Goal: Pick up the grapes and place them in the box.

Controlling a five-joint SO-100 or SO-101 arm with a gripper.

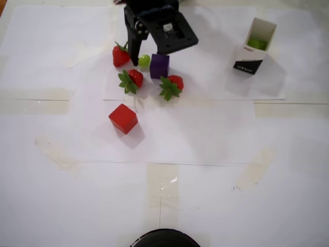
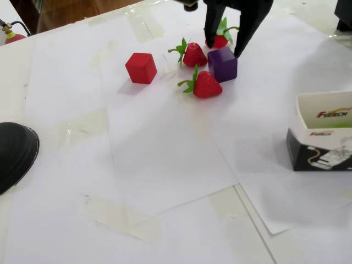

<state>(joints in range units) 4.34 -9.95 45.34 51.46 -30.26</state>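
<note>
One light-green grape (image 1: pixel 144 60) lies between a strawberry (image 1: pixel 120 55) and the purple cube (image 1: pixel 160 66); the fixed view hides it. My black gripper (image 1: pixel 150 59) is open and low over the table. Its left finger sits just left of the grape, and its other finger is under the gripper body. In the fixed view the gripper (image 2: pixel 226 47) straddles the purple cube (image 2: pixel 223 64). The white box (image 1: pixel 255 46) stands at the back right with green grapes (image 1: pixel 257 43) inside. It also shows at the right edge of the fixed view as the box (image 2: pixel 324 137).
Two more strawberries (image 1: pixel 132 78) (image 1: pixel 172 85) lie just in front of the grape and cube. A red cube (image 1: pixel 123 118) sits nearer the front left. A black round object (image 1: pixel 164 239) is at the front edge. White taped paper covers the table.
</note>
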